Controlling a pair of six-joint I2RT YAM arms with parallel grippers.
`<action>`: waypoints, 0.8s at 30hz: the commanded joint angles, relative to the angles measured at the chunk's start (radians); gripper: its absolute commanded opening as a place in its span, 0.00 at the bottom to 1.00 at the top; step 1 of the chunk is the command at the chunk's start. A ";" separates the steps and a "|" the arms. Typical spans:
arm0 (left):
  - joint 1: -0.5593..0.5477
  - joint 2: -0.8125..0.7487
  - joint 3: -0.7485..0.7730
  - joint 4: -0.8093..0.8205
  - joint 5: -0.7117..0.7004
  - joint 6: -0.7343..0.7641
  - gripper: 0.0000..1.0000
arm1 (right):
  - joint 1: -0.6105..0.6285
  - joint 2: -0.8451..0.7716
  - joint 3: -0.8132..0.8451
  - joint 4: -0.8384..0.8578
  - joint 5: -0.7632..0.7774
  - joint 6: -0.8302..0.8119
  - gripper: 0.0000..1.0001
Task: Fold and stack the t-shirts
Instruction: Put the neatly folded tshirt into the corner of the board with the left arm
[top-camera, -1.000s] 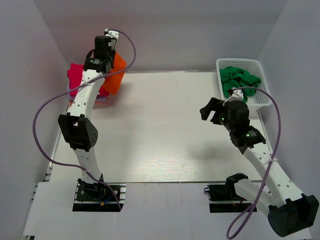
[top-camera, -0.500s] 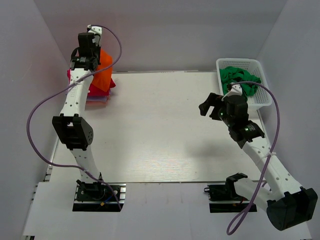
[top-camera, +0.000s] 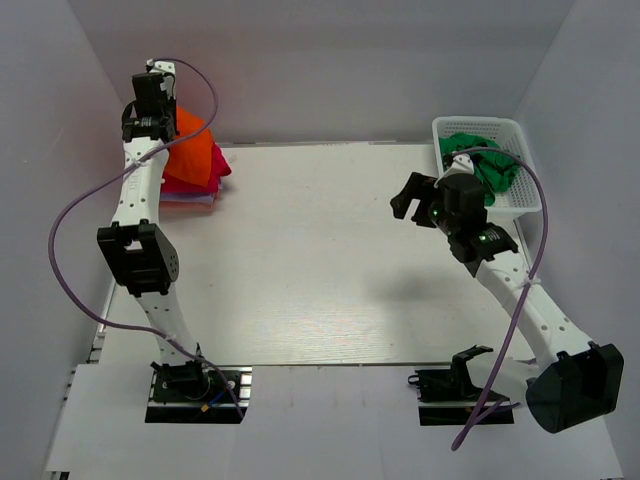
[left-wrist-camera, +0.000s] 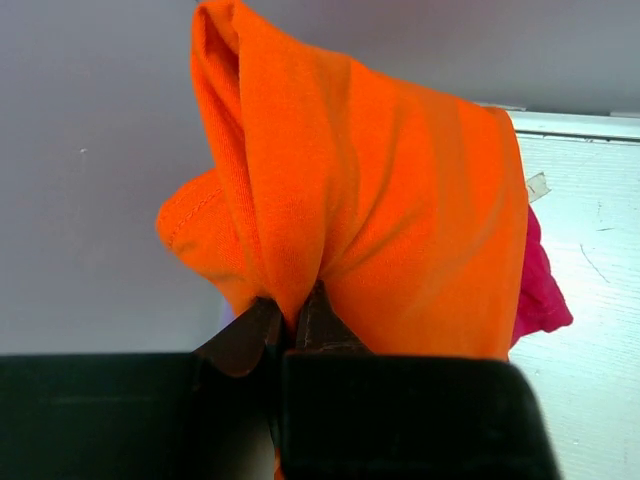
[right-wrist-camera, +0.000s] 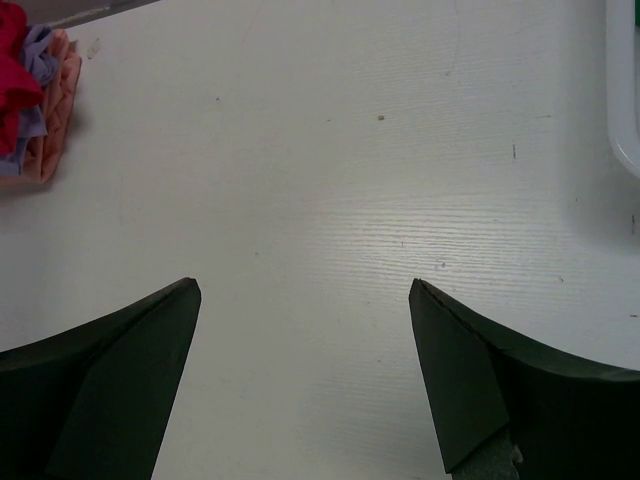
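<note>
My left gripper is at the far left corner, shut on the folded orange-red t-shirt. In the left wrist view the orange-red t-shirt bunches up from the pinched jaws. It hangs over a stack of folded shirts: a magenta one and a pale lilac one beneath. The magenta shirt shows under the orange cloth. My right gripper is open and empty above the table, left of the basket. The stack shows far off in the right wrist view. Green t-shirts lie in the basket.
A white mesh basket stands at the far right of the white table. The enclosure walls rise close behind the stack and along both sides. A purple cable loops from each arm.
My left gripper has carried the orange-red t-shirt left, over the stack in the corner. My right gripper has moved a little farther from the base.
</note>
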 joint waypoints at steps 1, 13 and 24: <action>0.020 0.008 0.017 0.042 0.024 -0.017 0.00 | -0.001 0.013 0.065 0.058 -0.006 -0.018 0.91; 0.021 0.010 0.161 -0.018 0.202 -0.089 0.00 | -0.003 0.022 0.053 0.085 -0.043 -0.001 0.91; 0.011 -0.023 0.172 -0.021 0.356 -0.172 0.00 | -0.004 -0.016 0.027 0.064 -0.055 -0.004 0.91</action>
